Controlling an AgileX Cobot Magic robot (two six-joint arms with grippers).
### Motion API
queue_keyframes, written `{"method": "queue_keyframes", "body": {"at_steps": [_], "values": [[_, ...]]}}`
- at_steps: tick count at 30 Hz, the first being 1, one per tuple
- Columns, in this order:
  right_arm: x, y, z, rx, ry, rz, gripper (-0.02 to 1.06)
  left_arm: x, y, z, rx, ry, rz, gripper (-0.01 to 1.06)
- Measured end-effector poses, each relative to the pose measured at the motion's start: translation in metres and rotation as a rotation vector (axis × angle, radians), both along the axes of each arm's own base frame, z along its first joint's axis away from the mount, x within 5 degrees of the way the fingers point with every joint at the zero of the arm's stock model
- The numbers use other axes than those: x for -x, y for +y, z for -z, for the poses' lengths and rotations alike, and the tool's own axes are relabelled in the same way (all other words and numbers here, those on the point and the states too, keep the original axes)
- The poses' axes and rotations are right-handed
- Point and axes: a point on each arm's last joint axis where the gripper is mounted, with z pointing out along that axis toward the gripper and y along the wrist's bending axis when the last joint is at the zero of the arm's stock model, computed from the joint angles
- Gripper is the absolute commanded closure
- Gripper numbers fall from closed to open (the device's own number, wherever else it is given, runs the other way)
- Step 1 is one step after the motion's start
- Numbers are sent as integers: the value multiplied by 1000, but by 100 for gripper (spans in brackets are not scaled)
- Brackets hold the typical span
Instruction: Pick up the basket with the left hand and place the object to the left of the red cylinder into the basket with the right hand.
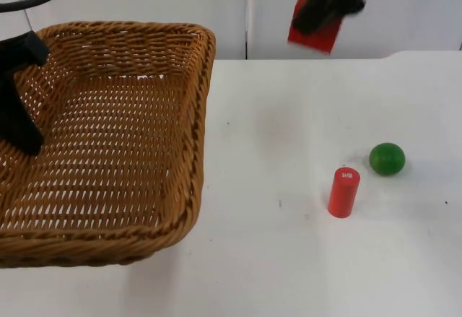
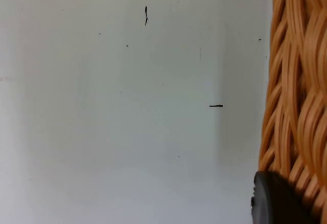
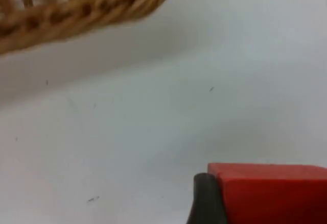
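Top view: the right gripper [image 1: 325,14] hangs high by the wall, clenched on a red block [image 1: 317,34], ready to carry it over the basket [image 1: 195,115], which the left gripper [image 1: 18,126] clamps by its rim, raised to receive; the red cylinder [image 1: 343,192] stands well apart.

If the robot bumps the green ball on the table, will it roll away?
Probably yes. The green ball looks round all over and sits on the smooth white table, so a nudge would likely send it rolling. It lies apart from the upright red cylinder, so nothing would stop it right away. It looks hard and smooth, so it might slip from a loose pinch.
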Motion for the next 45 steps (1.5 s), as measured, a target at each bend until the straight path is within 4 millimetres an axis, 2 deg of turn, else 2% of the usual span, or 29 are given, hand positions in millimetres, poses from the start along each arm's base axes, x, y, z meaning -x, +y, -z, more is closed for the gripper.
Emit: {"method": "queue_keyframes", "body": {"at_steps": [2, 3, 5, 8, 29, 37, 41, 43, 45], "values": [[9, -4, -23, -26, -40, 11, 105, 0, 0, 0, 0, 0, 0, 105], [9, -4, -23, -26, -40, 11, 105, 0, 0, 0, 0, 0, 0, 105], [17, -8, -43, -48, -78, 16, 105, 0, 0, 0, 0, 0, 0, 105], [26, -12, -59, -67, -108, 19, 105, 0, 0, 0, 0, 0, 0, 105], [36, -8, -59, -87, -3, 35, 105, 0, 0, 0, 0, 0, 0, 105], [54, 21, -59, -86, -12, -44, 105, 0, 0, 0, -1, 2, 2, 105], [71, 50, -60, -92, -48, -113, 105, 0, 0, 0, -1, 2, 2, 105], [75, 57, -60, -100, -52, -124, 105, 0, 0, 0, -1, 2, 2, 105], [86, 75, -58, -121, -43, -144, 105, 0, 0, 0, 0, 3, 2, 105]]}}
